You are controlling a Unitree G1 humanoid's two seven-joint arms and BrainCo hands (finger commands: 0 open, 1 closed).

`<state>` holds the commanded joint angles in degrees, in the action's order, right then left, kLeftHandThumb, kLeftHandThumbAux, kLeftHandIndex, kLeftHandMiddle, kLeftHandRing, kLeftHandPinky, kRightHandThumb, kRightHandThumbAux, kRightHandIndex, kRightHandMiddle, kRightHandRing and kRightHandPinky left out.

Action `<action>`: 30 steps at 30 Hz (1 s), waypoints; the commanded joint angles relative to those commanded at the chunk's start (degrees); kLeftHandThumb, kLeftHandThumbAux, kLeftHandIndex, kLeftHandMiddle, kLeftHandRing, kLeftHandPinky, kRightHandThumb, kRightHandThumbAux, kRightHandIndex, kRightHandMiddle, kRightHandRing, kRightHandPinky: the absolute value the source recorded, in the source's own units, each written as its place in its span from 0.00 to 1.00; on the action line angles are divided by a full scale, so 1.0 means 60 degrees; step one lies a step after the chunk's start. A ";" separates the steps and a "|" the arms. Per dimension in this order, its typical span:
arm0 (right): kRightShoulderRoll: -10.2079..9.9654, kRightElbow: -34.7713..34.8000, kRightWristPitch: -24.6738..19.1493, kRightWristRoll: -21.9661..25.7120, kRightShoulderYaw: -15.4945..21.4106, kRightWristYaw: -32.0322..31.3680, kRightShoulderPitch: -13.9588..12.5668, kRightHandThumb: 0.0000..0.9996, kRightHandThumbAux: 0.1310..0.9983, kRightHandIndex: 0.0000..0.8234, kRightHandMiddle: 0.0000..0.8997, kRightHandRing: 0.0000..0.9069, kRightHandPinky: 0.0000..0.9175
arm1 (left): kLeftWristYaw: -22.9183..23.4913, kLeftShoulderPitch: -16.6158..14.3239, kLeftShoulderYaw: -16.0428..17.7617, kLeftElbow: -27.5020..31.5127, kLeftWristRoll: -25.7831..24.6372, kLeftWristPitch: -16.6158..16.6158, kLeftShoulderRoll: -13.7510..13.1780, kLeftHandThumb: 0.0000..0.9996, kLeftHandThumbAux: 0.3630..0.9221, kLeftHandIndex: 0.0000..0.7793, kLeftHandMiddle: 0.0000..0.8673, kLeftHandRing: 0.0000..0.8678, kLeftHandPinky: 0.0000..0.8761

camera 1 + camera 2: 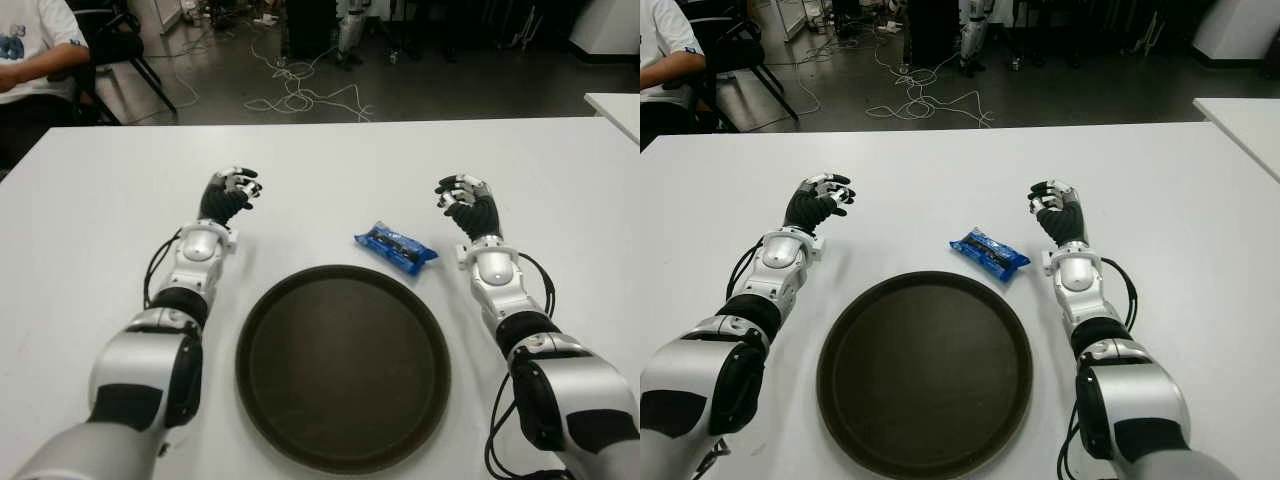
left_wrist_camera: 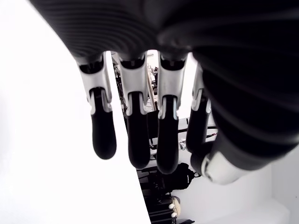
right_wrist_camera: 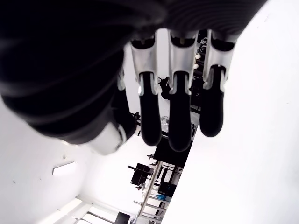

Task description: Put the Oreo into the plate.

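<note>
Counter (image 1: pixel 330 180) is a smooth matt white top, basically no glare. The round tray (image 1: pixel 343 366) looks like dark brown plastic with a dull sheen. Oreo pack (image 1: pixel 396 247) is glossy blue crinkly foil wrap. Both the left hand (image 1: pixel 228 196) and right hand (image 1: pixel 466 203) have ribbed black rubbery fingers with shiny silver plastic shells.
</note>
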<state>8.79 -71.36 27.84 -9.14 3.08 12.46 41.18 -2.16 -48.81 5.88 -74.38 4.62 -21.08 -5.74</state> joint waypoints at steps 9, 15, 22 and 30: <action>0.0037 -0.0001 -0.0009 0.0010 -0.0111 0.0039 -0.0004 0.67 0.70 0.50 0.48 0.52 0.56 | 0.0017 -0.0002 -0.0003 -0.0018 0.0012 0.0037 -0.0013 0.82 0.58 0.47 0.54 0.45 0.49; 0.0062 0.0009 0.0023 -0.0016 -0.0166 0.0063 -0.0017 0.67 0.70 0.50 0.47 0.52 0.55 | 0.0098 0.0008 0.0023 -0.0003 -0.0026 -0.0001 -0.0016 0.82 0.58 0.48 0.53 0.45 0.51; 0.0214 0.0091 0.0366 -0.0507 -0.0522 0.0793 -0.0054 0.35 0.73 0.41 0.41 0.45 0.46 | 0.0140 0.0028 0.0039 -0.0005 -0.0020 -0.0074 -0.0022 0.82 0.58 0.48 0.53 0.45 0.51; 0.0522 0.0293 0.1175 -0.1553 -0.1171 0.2400 -0.0149 0.02 0.75 0.27 0.30 0.31 0.31 | 0.0147 0.0016 0.0075 0.0001 -0.0057 -0.0043 -0.0003 0.82 0.58 0.49 0.53 0.45 0.52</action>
<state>11.92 -69.61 34.89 -18.46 -3.94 26.86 40.29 -1.28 -48.71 6.33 -74.38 4.28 -21.34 -5.76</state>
